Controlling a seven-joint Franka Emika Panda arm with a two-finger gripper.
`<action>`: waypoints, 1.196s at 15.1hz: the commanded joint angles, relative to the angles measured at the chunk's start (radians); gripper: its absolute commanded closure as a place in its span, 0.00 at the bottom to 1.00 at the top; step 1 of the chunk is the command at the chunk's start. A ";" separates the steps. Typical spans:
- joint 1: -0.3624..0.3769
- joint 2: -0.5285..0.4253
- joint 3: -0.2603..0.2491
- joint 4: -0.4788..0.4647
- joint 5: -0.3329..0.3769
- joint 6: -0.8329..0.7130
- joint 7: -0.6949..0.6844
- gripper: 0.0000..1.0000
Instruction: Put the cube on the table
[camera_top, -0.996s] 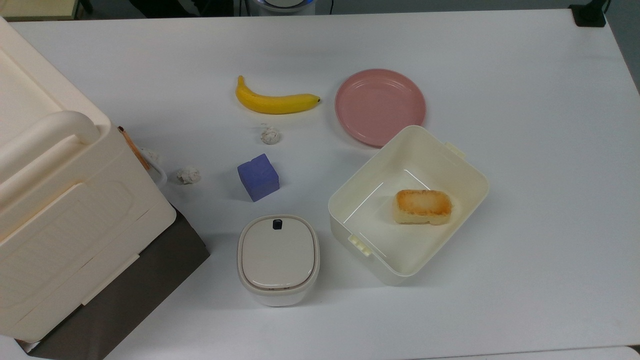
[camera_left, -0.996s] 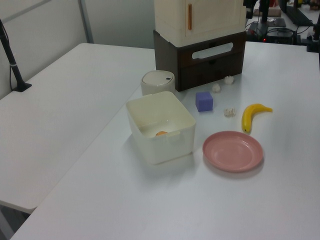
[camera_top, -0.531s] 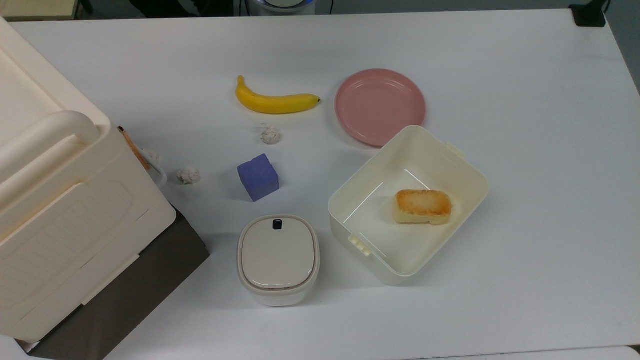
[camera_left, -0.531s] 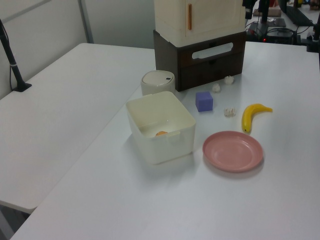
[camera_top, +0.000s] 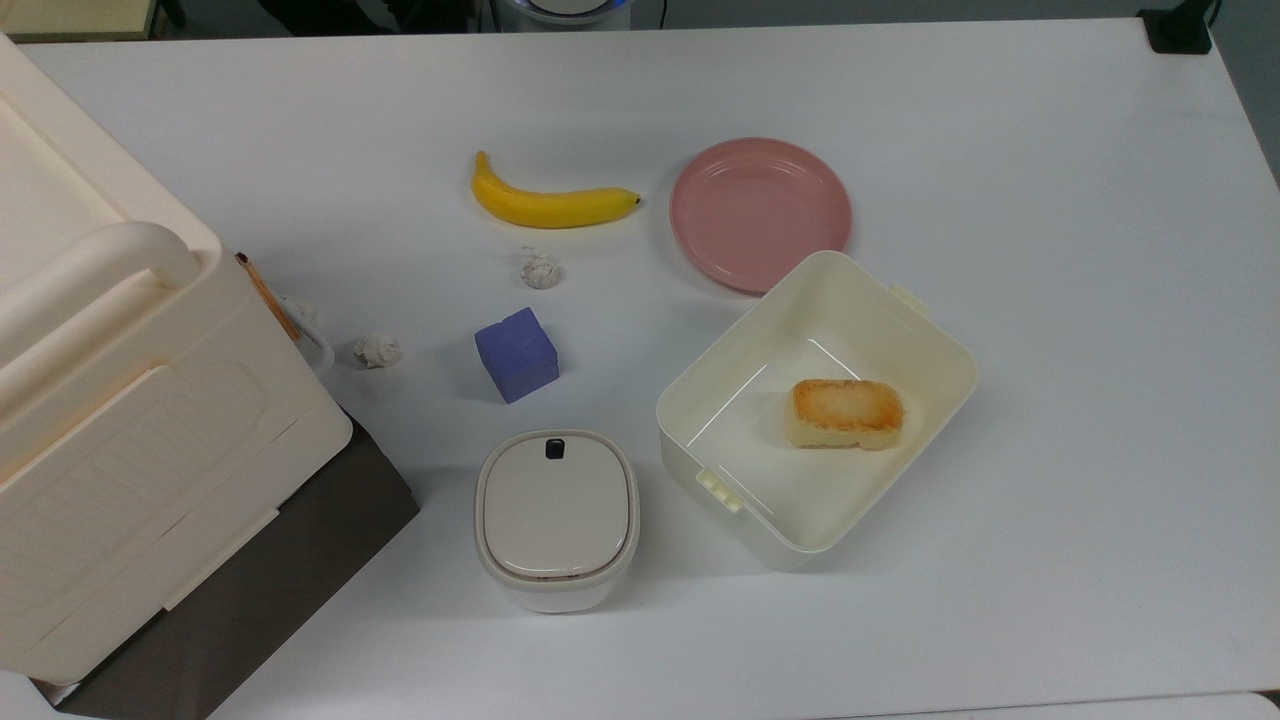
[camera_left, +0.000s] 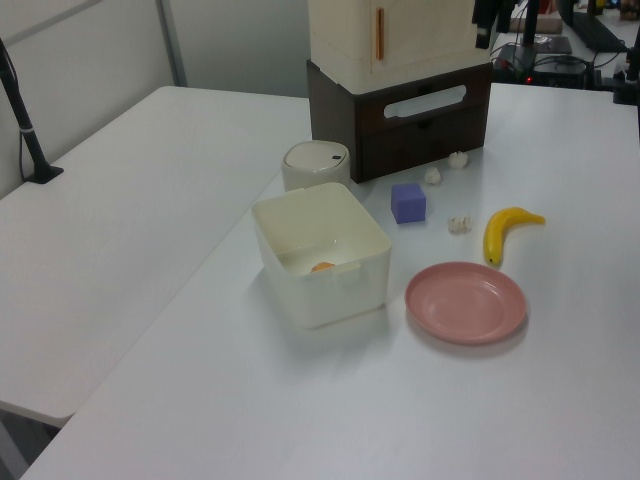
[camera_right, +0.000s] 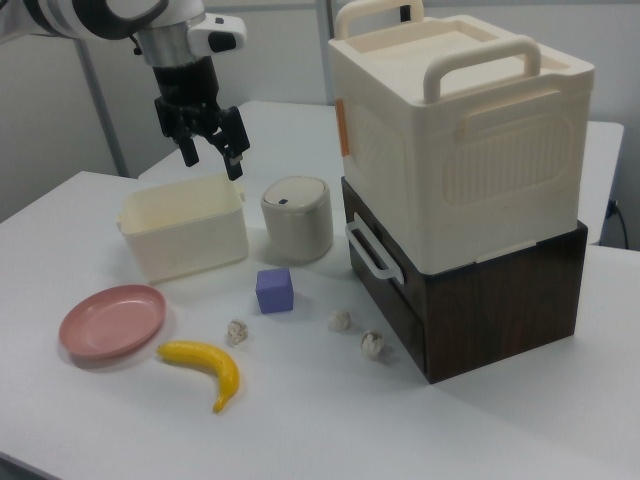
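Gripper (camera_right: 211, 158) hangs in the air above the open cream box (camera_right: 183, 236), fingers (camera_right: 236, 160) spread apart and grasping nothing, as seen in the right view. Cube (camera_top: 516, 354) sits flat on the table (camera_top: 1050, 300), clear of every container; in the top view it lies between the small lidded bin (camera_top: 556, 520) below it and the banana (camera_top: 550, 202) above it, with the cream box well to the top view's right. One crumpled white ball (camera_top: 541, 271) lies near the cube toward the banana, another (camera_top: 377, 350) to the top view's left of the cube, close to the dark brown drawer unit (camera_right: 480, 300) that carries a large cream handled case (camera_right: 455, 130). Toasted bread block (camera_top: 846, 413) rests on the floor of the cream box. Pink plate (camera_top: 760, 212) sits just beside the box's far corner in the top view; contact cannot be judged. In the left view, cube (camera_left: 408, 203) stands apart from the box (camera_left: 320, 255) and the plate (camera_left: 466, 302).
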 joint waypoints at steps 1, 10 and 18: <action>-0.023 -0.008 0.044 -0.030 0.019 0.045 -0.005 0.00; -0.020 -0.009 0.047 -0.032 0.021 0.031 -0.002 0.00; -0.019 -0.011 0.045 -0.032 0.022 0.031 -0.002 0.00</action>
